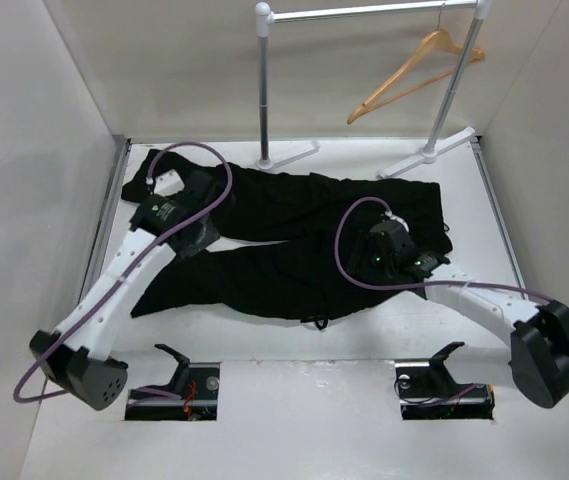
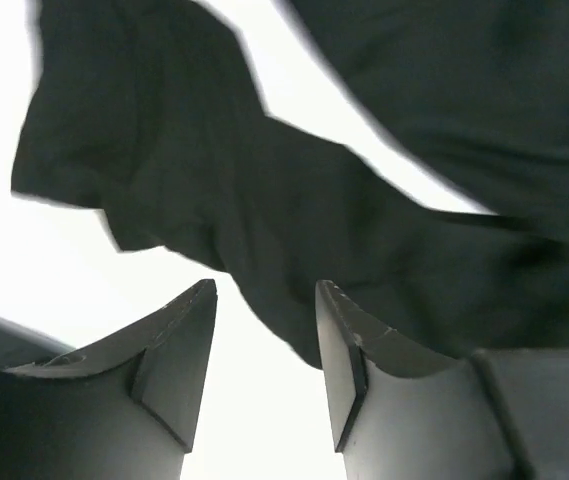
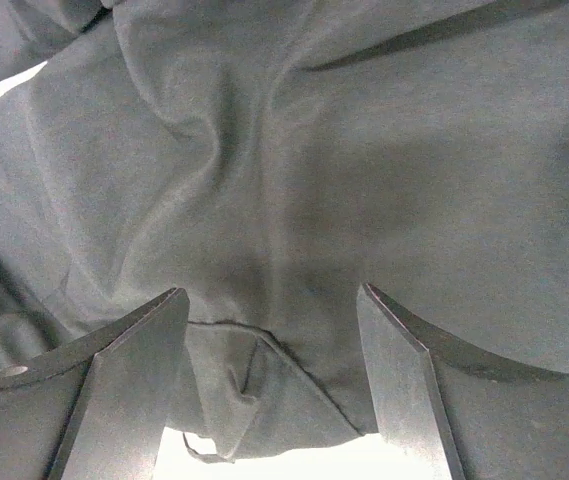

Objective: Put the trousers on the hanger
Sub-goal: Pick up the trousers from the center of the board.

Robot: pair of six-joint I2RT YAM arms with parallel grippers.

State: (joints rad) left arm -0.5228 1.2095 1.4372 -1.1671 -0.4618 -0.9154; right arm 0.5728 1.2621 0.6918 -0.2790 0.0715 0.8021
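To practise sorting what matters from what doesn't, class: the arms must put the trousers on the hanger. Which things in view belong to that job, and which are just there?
Belong to the job: black trousers; wooden hanger.
Just there: clothes rack; white table.

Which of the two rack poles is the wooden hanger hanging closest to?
The right-hand pole in the top view: the hanger hangs from the rail right beside it, far from the ball-topped left pole.

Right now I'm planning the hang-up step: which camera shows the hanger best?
Top external: the hanger hangs in full view on the rack at the back. Both wrist views face the trousers close up and show no hanger.
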